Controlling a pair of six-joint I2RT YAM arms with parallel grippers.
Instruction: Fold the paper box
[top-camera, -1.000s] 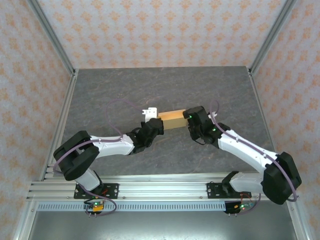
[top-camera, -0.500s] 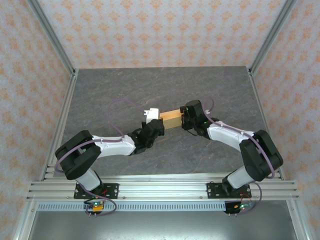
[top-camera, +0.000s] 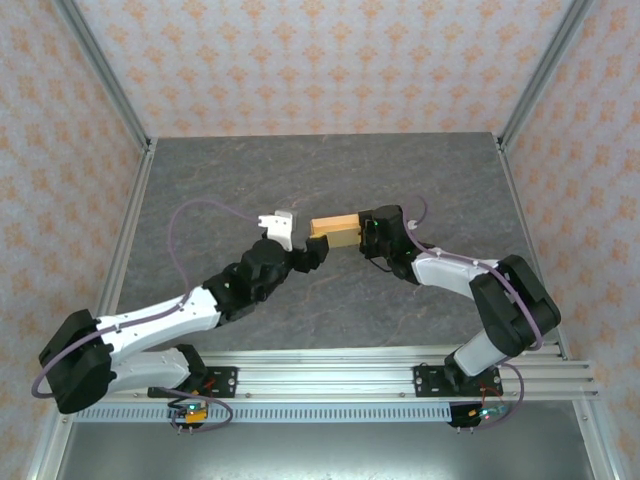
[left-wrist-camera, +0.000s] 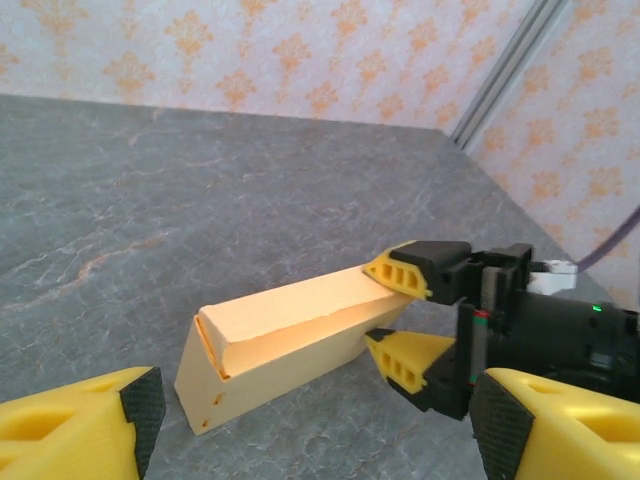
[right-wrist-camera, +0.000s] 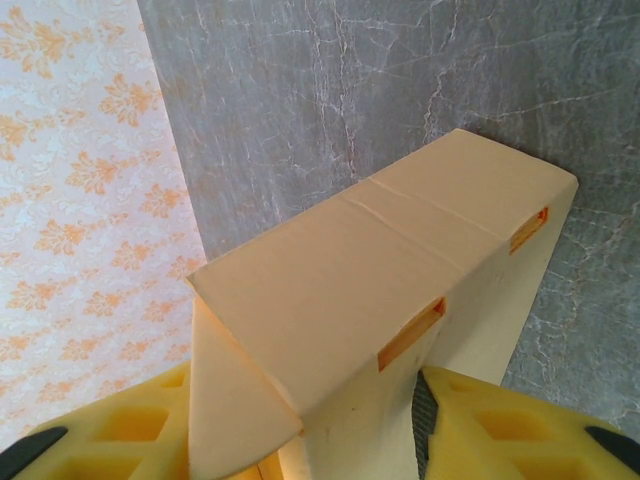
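Left tool (top-camera: 311, 256) lets go, jaws wide; right tool (left-wrist-camera: 401, 318) now pinches the paper box (left-wrist-camera: 272, 345) end, so hand-off looks done.

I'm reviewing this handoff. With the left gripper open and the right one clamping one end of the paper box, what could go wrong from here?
1. The right gripper holds the paper box by one end alone; the free end may swing or drag on the table.
2. The lid edge at the free end looks untucked and might spring open.
3. The pinch may dent the thin card.
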